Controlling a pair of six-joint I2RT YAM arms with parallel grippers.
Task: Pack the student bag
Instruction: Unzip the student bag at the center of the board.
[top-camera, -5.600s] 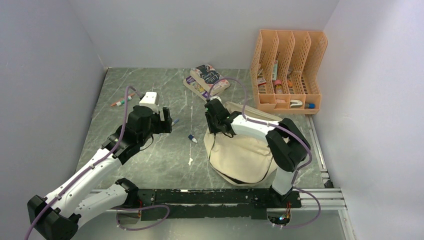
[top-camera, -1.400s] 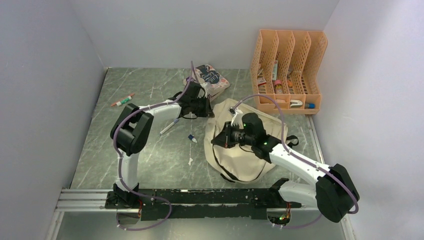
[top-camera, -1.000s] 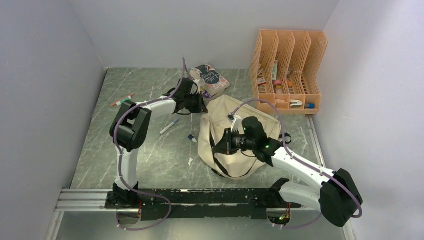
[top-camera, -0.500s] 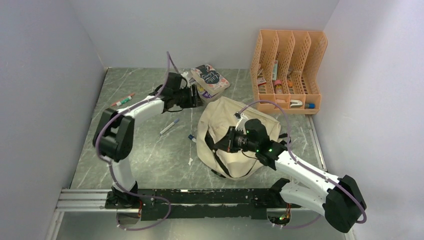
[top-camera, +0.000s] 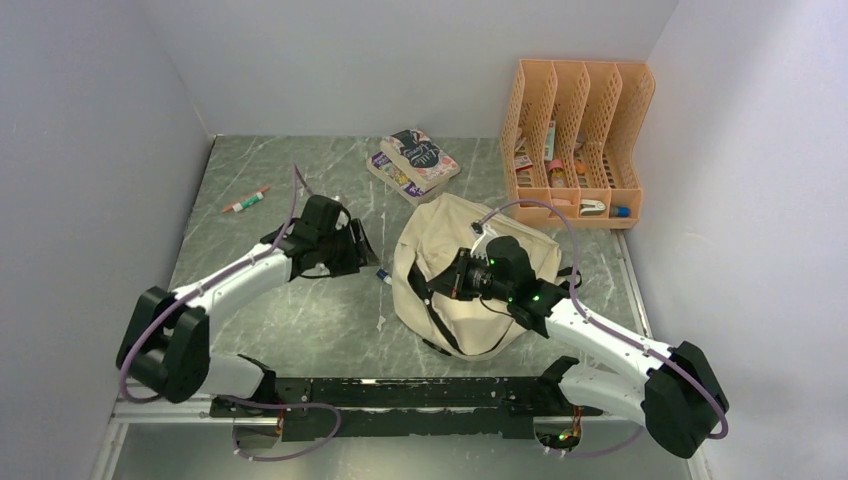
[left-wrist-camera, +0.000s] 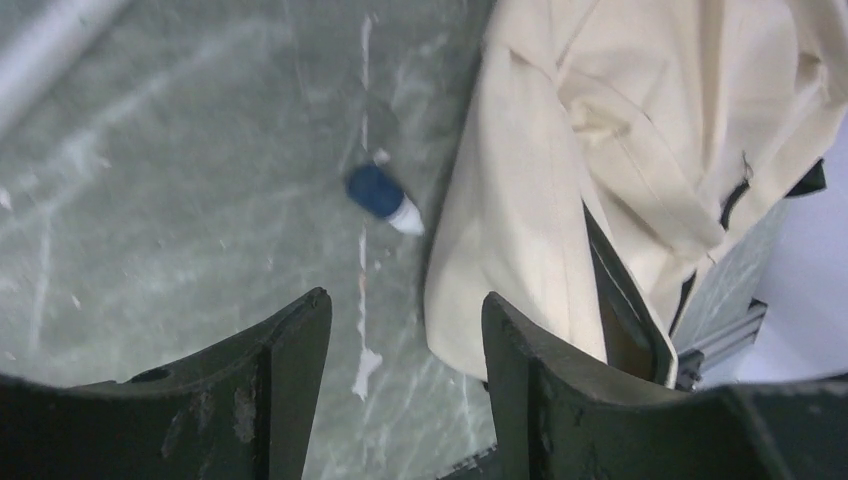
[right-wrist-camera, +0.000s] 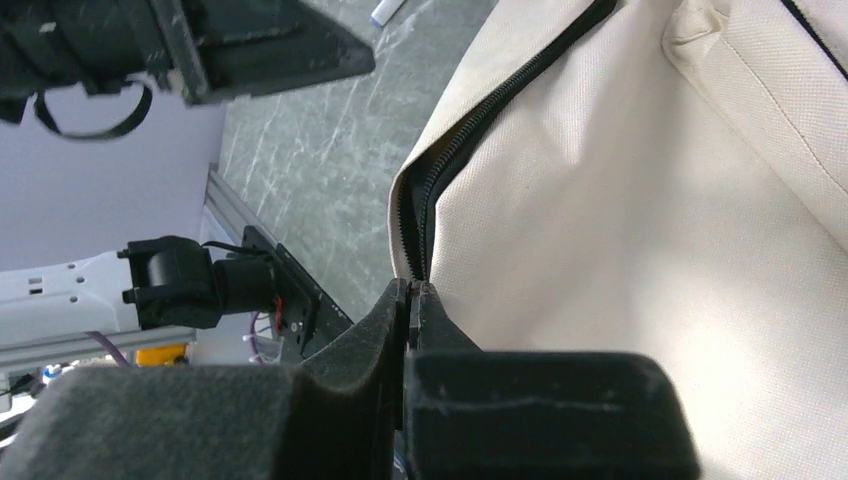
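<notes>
Now the left gripper, jaws apart and empty, hangs above a small blue-capped piece lying slantwise just left of the bag at centre frame. The right gripper pinches the bag's zipper edge, so the left arm is nearer.

- Bare table gives free passage from the left gripper out to the marker by the left wall.
- Ahead of its parted jaws, a blue-capped piece lies just beside the student bag; the gap is narrow.
- The right gripper, pinched on the bag's zipper edge, and its arm block the bag's near side.
- Books and the orange organizer crowd the far edge.
</notes>
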